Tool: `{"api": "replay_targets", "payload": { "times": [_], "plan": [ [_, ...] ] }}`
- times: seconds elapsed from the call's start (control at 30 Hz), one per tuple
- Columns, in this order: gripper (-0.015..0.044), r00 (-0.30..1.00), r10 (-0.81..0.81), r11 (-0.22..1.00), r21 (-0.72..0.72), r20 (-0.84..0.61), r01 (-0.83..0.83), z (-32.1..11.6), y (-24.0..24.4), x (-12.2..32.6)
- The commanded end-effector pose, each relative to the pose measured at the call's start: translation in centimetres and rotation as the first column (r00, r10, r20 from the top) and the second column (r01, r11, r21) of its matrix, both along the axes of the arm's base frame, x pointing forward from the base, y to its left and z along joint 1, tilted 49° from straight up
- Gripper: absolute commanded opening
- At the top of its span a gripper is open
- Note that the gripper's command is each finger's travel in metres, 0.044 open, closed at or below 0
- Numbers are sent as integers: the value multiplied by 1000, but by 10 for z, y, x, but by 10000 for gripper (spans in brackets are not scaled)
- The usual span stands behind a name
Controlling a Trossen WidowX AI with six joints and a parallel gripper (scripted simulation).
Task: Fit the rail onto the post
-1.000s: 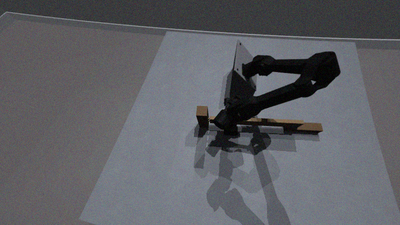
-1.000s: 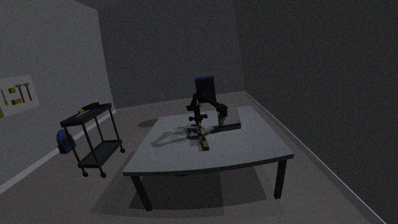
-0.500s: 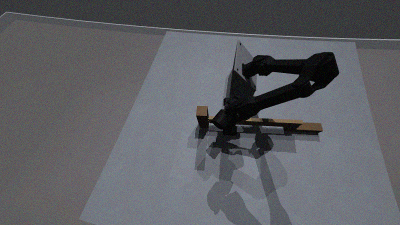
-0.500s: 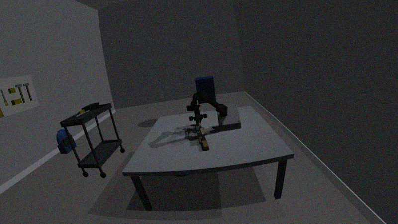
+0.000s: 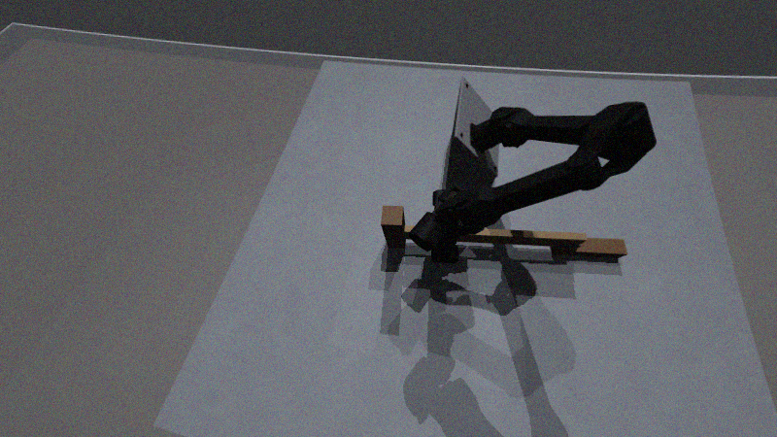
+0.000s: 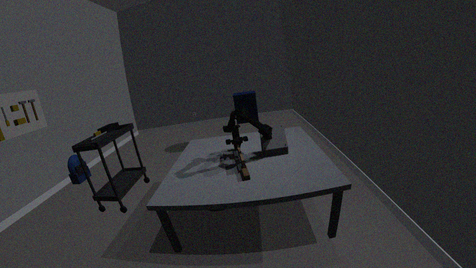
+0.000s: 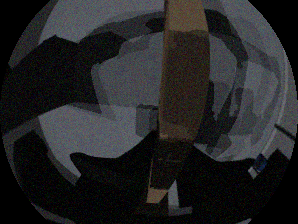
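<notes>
- The light is dim in all three views, and the two pegs and the holes in the rail's end cannot be made out anywhere.
- In the top view the near end of the rail (image 5: 543,237) shows between the hand and the post, up against the post (image 5: 391,223) or very nearly so.
- The hand is clenched on the rail close to the post end; its fingers are lost in shadow from above.
- The rail runs from beside the post across the worktop (image 5: 325,304) to the footboard block (image 5: 600,248), where its far end lies; the bracket itself is too dark to pick out.
- In the wrist view the rail (image 7: 181,63) runs straight up the middle of the round picture, its lower part dark between the hand's black shapes, and the edges of the lens cut off the rest.
- In the exterior view the arm (image 6: 237,133) and rail (image 6: 243,168) are small and hard to read; only the rail's paler end shows plainly.
- Heavy overlapping shadows of the arm fall on the worktop in front of the rail.
- Beside the worktop stands a black wheeled cart (image 6: 106,166) with a blue object (image 6: 74,169) hanging at its side, and a tool board (image 6: 18,113) is on the wall.
</notes>
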State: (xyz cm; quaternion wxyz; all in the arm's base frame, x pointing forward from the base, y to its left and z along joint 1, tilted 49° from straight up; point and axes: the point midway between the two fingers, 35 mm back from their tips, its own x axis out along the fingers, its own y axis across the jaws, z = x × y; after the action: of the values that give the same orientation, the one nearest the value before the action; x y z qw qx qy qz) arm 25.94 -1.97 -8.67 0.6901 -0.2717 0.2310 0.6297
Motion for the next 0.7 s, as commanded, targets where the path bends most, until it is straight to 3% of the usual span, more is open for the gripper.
{"api": "replay_targets", "payload": {
  "times": [0.0,0.07,0.6,0.67],
  "plan": [
    [0,1000,-5,1000,-3,7,5,0,-4,1],
    [0,1000,-5,1000,-3,7,5,-1,-4,1],
    [420,1000,0,1000,0,0,0,-1,-1,0],
    [440,1000,0,1000,0,0,0,-1,-1,0]
  ]
}}
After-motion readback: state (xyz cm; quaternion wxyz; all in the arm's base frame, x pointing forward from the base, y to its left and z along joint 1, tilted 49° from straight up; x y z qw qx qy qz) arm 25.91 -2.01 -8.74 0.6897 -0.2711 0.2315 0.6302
